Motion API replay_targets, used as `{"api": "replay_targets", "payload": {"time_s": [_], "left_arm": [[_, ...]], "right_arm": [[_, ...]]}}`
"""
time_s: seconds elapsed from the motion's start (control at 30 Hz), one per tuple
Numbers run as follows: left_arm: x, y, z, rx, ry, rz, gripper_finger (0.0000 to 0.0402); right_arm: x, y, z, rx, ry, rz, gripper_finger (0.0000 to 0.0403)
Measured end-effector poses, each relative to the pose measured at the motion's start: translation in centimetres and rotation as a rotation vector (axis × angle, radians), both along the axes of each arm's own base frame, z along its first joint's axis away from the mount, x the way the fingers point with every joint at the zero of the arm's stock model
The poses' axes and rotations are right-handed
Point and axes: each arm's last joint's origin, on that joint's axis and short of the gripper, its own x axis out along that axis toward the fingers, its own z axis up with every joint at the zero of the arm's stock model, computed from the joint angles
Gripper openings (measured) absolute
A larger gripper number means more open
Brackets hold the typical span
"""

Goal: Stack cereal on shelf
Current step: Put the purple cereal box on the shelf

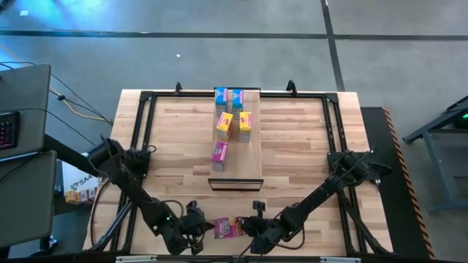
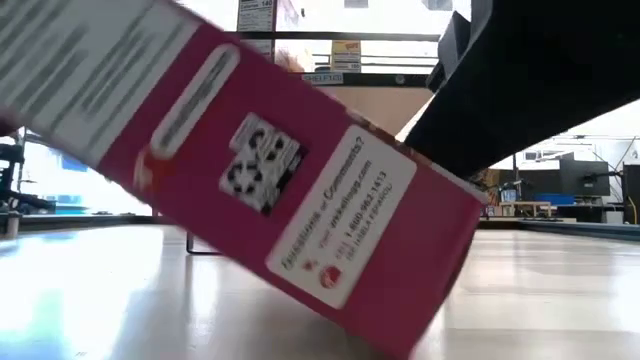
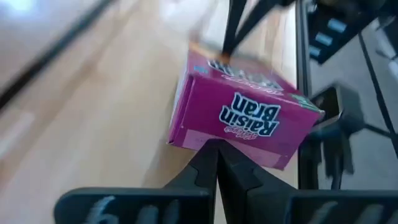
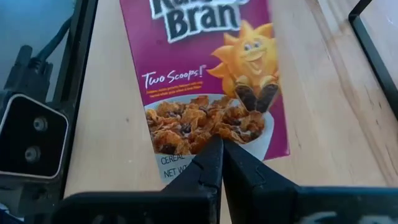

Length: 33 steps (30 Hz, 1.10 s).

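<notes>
One pink cereal box [image 1: 228, 228] is near the table's near edge, between my two grippers. In the low view [image 2: 300, 170] it is tilted, one lower corner [image 2: 400, 345] on the table and its left end raised. My left gripper [image 1: 199, 226] is shut at the box's left side. My right gripper [image 1: 252, 226] is shut at its right end. The pale shelf plank [image 1: 248, 164] lies along the table's middle. On it are two blue boxes [image 1: 228, 98] at the far end, two yellow boxes [image 1: 234, 126] and one pink box [image 1: 219, 153]. My left gripper [image 3: 217, 149] meets the lower edge of the box's narrow side panel [image 3: 214, 138], the one printed "Raisin Bran", with its shut fingertips, slanting down from the table's left. Whether the tips reach under the edge I cannot tell. That end of the box is raised. My right gripper [image 4: 222, 146] has its shut fingertips over the box's front face near its bottom end [image 4: 211, 127], by the picture of the cereal bowl, slanting in from the table's right. Whether they press on the face I cannot tell. That end of the box is down on the table.
A black frame rail [image 1: 142, 131] runs around the tabletop. A black bracket [image 1: 235, 184] stands at the shelf's near end. Bare tabletop [image 1: 307, 146] lies on both sides of the shelf. A keyboard and desk [image 1: 14, 124] stand beyond the table's left edge.
</notes>
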Motion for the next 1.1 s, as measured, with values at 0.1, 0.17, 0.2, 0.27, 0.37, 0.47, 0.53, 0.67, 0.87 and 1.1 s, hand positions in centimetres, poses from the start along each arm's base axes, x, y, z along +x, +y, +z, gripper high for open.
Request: {"api": "replay_targets", "payload": {"time_s": [0.1,0.17,0.2,0.27,0.37,0.47,0.53,0.67,0.87,1.1], "left_arm": [[0.1,0.2,0.9,0.013,-0.044,0.021,0.0000],[0.2,0.3,1.4,0.013,-0.068,0.026,0.0000],[0.3,0.4,1.6,0.017,-0.078,0.025,0.0000],[0.7,0.3,1.9,0.006,-0.107,0.019,0.0000],[1.2,0.3,2.4,-0.003,-0.151,0.008,0.0000],[1.8,0.5,2.7,-0.006,-0.183,0.006,0.0000],[2.1,0.7,2.8,-0.003,-0.195,0.006,0.0000],[2.7,1.1,3.0,-0.005,-0.210,0.012,0.0000],[3.5,1.9,3.1,-0.023,-0.215,0.026,0.0000],[4.4,2.5,3.5,-0.011,-0.245,0.016,0.0000]], "right_arm": [[0.0,0.0,0.0,0.002,0.005,0.002,0.0000],[0.0,0.0,-0.1,-0.001,0.008,0.003,0.0000],[0.0,0.0,-0.1,-0.002,0.009,0.003,0.0000],[-0.1,-0.1,-0.2,-0.008,0.015,0.003,0.0000],[-0.1,-0.2,-0.3,-0.017,0.022,0.000,0.0000],[-0.1,-0.3,-0.4,-0.022,0.027,-0.002,0.0000],[-0.1,-0.3,-0.4,-0.022,0.027,-0.003,0.0000],[-0.1,-0.3,-0.4,-0.022,0.024,-0.004,0.0000],[0.0,-0.3,-0.4,-0.028,0.020,-0.001,0.0000],[-0.1,-0.3,-0.4,-0.041,0.034,0.027,0.0000]]}}
